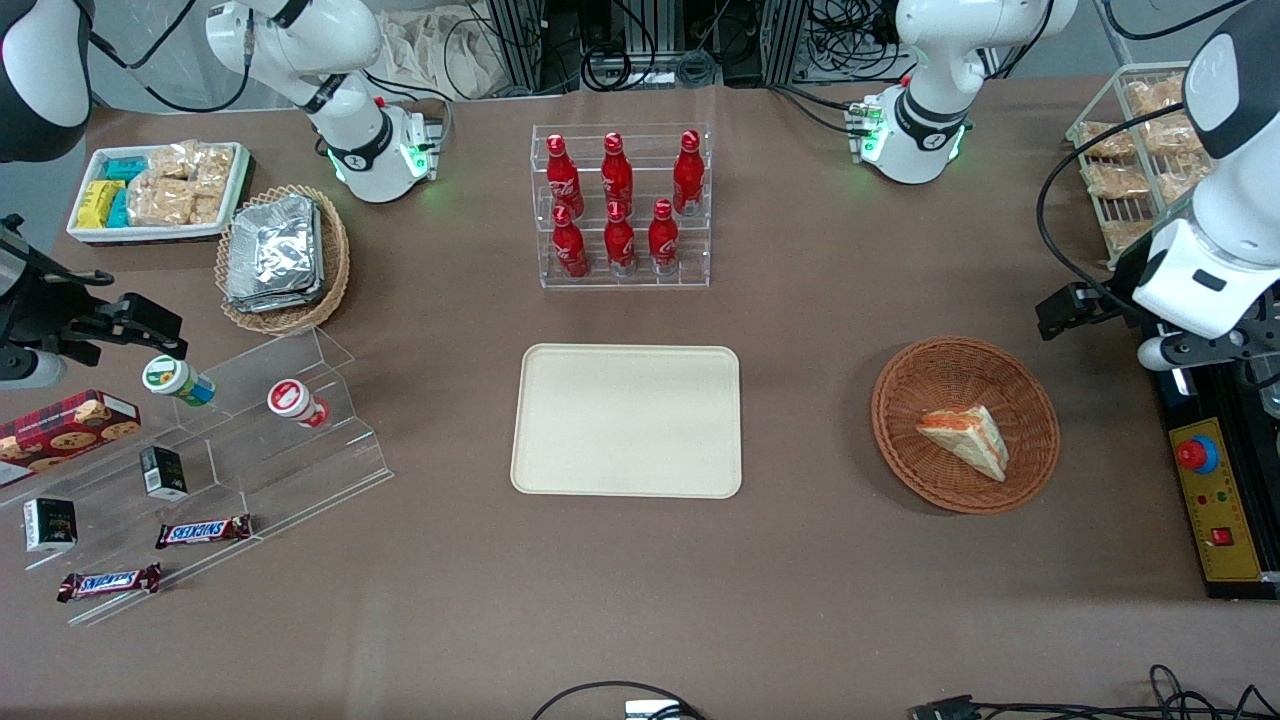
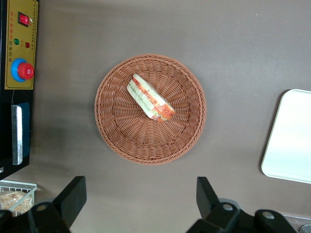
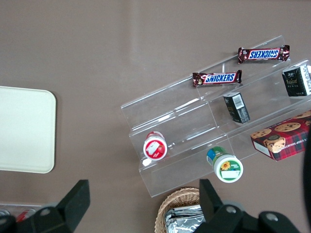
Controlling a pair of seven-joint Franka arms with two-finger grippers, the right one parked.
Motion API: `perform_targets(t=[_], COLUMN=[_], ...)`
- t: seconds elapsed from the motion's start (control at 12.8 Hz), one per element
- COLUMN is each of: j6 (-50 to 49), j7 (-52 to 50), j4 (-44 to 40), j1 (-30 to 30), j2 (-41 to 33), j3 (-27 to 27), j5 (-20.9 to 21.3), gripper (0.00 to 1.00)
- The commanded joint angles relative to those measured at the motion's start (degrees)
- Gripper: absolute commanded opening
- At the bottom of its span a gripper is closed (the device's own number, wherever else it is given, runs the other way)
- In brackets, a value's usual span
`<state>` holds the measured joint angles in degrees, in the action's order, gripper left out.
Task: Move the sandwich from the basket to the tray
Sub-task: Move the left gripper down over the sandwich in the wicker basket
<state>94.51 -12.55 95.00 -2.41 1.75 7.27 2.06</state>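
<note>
Near edge of brown tabletop [image 1: 800, 600]: Snickers bars [image 1: 108, 582] on the clear acrylic stepped stand [image 1: 300, 440], toward the parked arm's end. Same stand holds small dark boxes [image 1: 163, 472], a cookie box [image 1: 65, 430] and two small lidded cups [image 1: 297, 403].

Mid-table: cream tray [image 1: 627, 420], flat, nothing on it. Round reddish-brown wicker basket [image 1: 965, 424] lies beside it toward the working arm's end, clear gap between them. Sandwich [image 1: 965, 440] lies inside basket, triangular wedge on its side, orange-red and green layers showing.

Hand [image 2: 141, 204] hangs above tabletop next to basket, not touching it or the sandwich. Fingers [image 2: 73, 194] spread wide, nothing between them. Yellow control box with red button [image 1: 1215, 500] sits at the table's edge at the working arm's end.

Farther: clear rack of six red Coke bottles [image 1: 620, 205], farther from camera than tray. Tan wicker basket of foil packets [image 1: 283, 258] and white bin of snack packs [image 1: 160, 190] toward parked arm's end. Wire rack of beige snack packs [image 1: 1135, 150] toward working arm's end.
</note>
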Motion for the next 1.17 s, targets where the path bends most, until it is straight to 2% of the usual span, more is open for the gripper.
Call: perform_targets(t=[0.0, 0.39, 0.55, 0.7, 0.86, 1.09], j6=[-1.9, -5.4, -2.9, -0.2, 0.5, 7.4], j7=[-0.4, -1.9, -11.2, -18.0, -23.9, -26.4], j4=[-2.2, -7.3, -6.4, -2.6, 0.1, 6.0], j1=[-0.3, 0.2, -0.4, -0.6, -2.3, -2.5], j2=[1.0, 5.7, 5.7, 4.8, 4.6, 4.7], j3=[0.3, 0.3, 0.2, 0.0, 0.0, -0.1], j5=[0.4, 1.4, 0.5, -0.2, -4.0, -3.5], gripper=[1.0, 1.0, 1.0, 1.0, 1.0, 1.0])
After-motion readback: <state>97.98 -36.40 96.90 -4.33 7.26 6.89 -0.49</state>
